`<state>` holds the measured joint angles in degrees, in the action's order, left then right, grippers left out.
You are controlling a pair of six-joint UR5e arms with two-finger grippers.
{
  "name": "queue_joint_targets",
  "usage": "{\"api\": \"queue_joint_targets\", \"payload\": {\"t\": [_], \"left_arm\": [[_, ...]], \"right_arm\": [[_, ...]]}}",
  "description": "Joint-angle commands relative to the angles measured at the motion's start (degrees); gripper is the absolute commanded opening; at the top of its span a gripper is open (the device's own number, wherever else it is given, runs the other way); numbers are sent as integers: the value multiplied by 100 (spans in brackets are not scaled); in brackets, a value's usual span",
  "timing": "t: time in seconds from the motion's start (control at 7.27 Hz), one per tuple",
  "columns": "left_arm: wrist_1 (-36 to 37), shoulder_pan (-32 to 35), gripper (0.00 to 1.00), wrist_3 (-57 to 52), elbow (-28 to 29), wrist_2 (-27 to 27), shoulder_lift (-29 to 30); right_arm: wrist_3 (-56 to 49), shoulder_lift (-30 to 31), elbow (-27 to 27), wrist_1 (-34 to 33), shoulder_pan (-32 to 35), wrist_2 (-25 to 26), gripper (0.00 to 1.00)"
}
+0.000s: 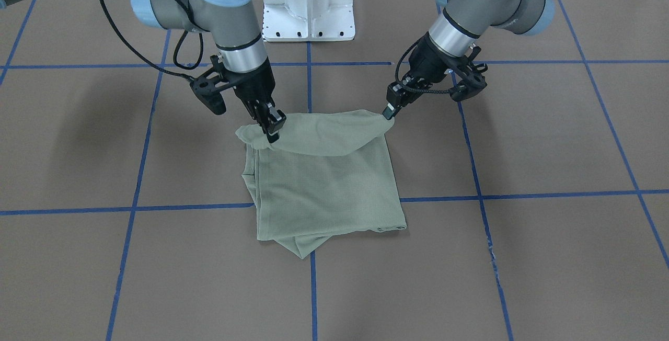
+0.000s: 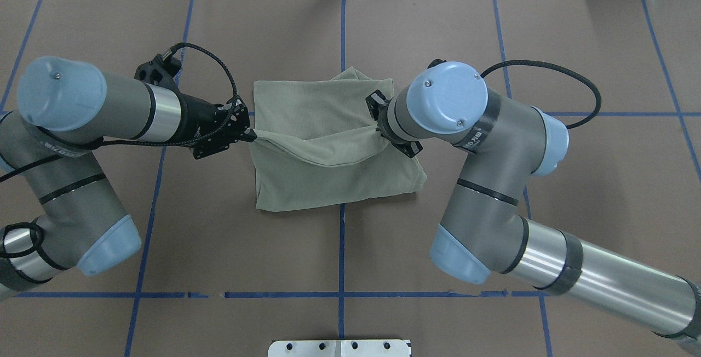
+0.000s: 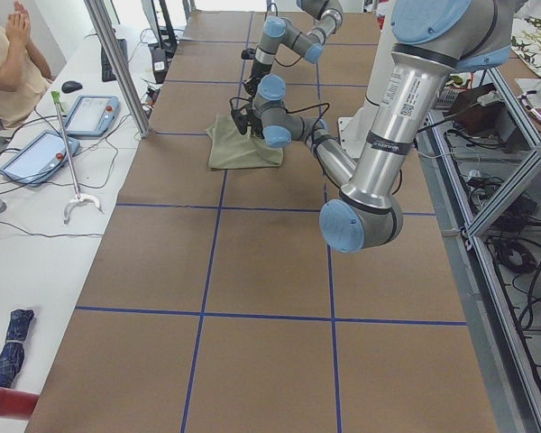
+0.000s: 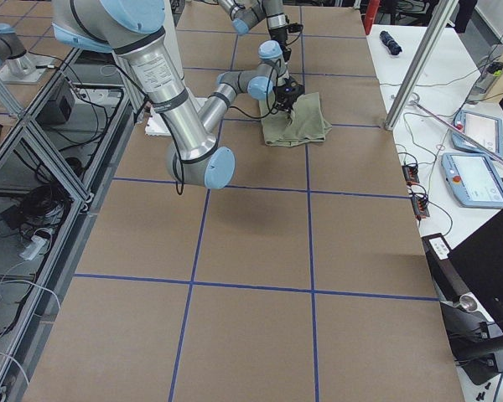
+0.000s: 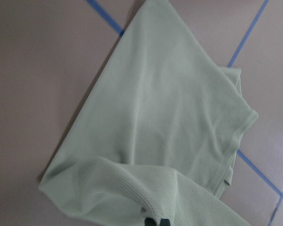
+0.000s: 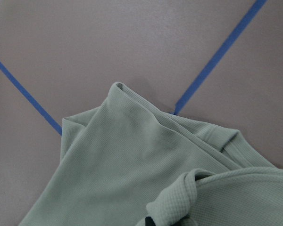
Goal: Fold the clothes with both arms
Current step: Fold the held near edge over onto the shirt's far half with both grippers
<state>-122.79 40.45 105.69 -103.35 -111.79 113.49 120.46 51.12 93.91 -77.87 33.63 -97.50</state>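
The sage-green shirt (image 1: 324, 189) lies folded into a rough rectangle in the middle of the table. It also shows in the overhead view (image 2: 328, 182). My left gripper (image 1: 389, 112) is shut on one corner of the shirt's edge nearest the robot base. My right gripper (image 1: 273, 125) is shut on the other corner. Both corners are lifted slightly, and the fabric sags in a curved flap between them over the flat layers. In the overhead view the left gripper (image 2: 251, 134) shows, and the right one is partly hidden under its wrist. Both wrist views show the shirt (image 5: 170, 117) (image 6: 122, 179) below the pinched cloth.
The white pedestal base (image 1: 309, 3) stands behind the shirt. Brown paper with blue tape lines (image 1: 312, 288) covers the table. In the exterior left view a person (image 3: 4, 63) sits by tablets (image 3: 36, 153) beyond the table's far long edge.
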Motion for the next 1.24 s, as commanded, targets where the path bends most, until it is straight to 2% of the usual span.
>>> {"api": "queue_joint_targets", "payload": {"t": [0.0, 0.28, 0.55, 0.96, 1.1], "left_arm": [[-25, 243, 0, -154, 428, 8, 278], [-43, 385, 0, -495, 936, 8, 524], [-506, 385, 0, -523, 1534, 8, 709], [-693, 385, 0, -523, 1730, 148, 762], [-745, 385, 0, -532, 1922, 314, 875]], "right_arm": [[-189, -521, -1002, 421, 336, -286, 0], [-216, -805, -1426, 474, 478, -366, 0], [-225, -841, -1830, 982, 496, -358, 0], [-242, -832, -1972, 993, 487, -366, 0], [-295, -858, -2042, 1001, 513, -366, 24]]}}
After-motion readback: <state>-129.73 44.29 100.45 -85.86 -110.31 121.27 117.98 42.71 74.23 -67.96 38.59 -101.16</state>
